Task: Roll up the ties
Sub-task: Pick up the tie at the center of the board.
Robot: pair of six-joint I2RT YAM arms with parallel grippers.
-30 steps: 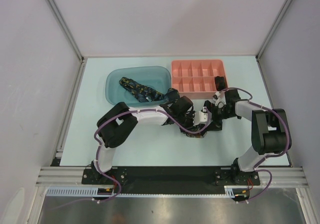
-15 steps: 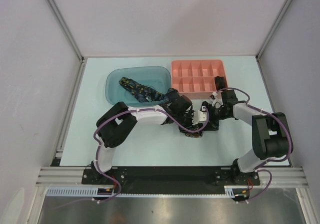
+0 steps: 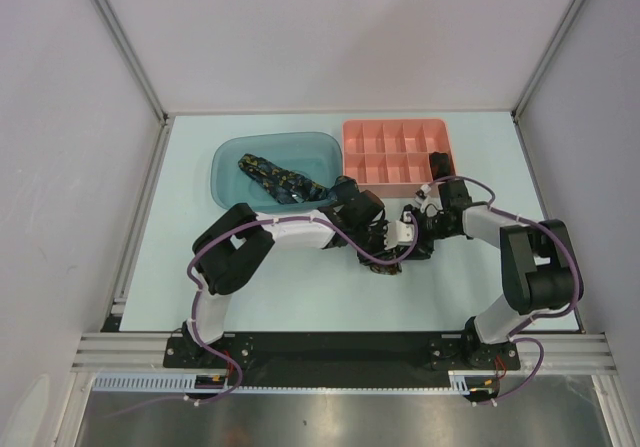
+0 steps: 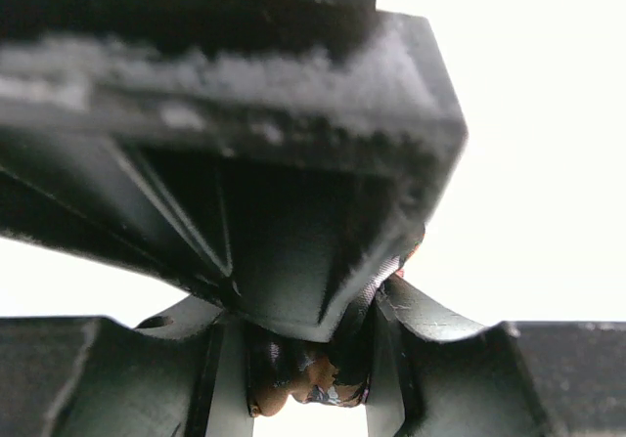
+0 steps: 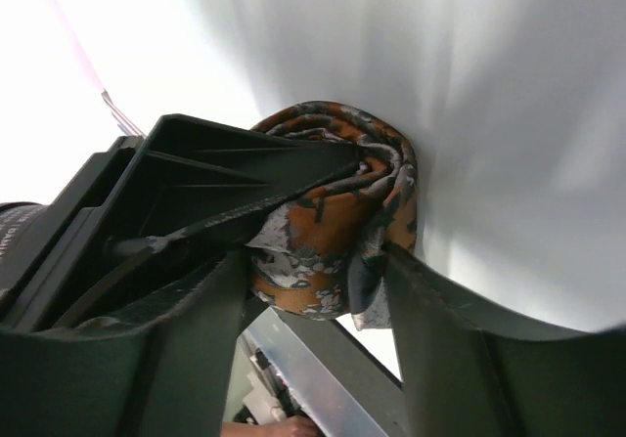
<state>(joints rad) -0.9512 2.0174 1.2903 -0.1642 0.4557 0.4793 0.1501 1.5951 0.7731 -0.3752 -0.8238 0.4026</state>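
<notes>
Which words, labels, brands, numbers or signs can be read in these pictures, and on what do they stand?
None: no view shows readable text.
The rolled orange tie, the navy tie, the blue tub and the pink tray carry only pattern or plain colour.

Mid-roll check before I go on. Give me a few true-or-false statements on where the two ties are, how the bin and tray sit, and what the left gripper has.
1. The navy tie lies in the blue bin. True.
2. The orange tie is stretched out flat on the table. False: it is rolled into a bundle and sits between the fingers of the right gripper.
3. The pink tray stands to the left of the blue bin. False: it stands to the bin's right.
4. The left gripper is shut on the orange tie. True: orange fabric is pinched between its fingers.
</notes>
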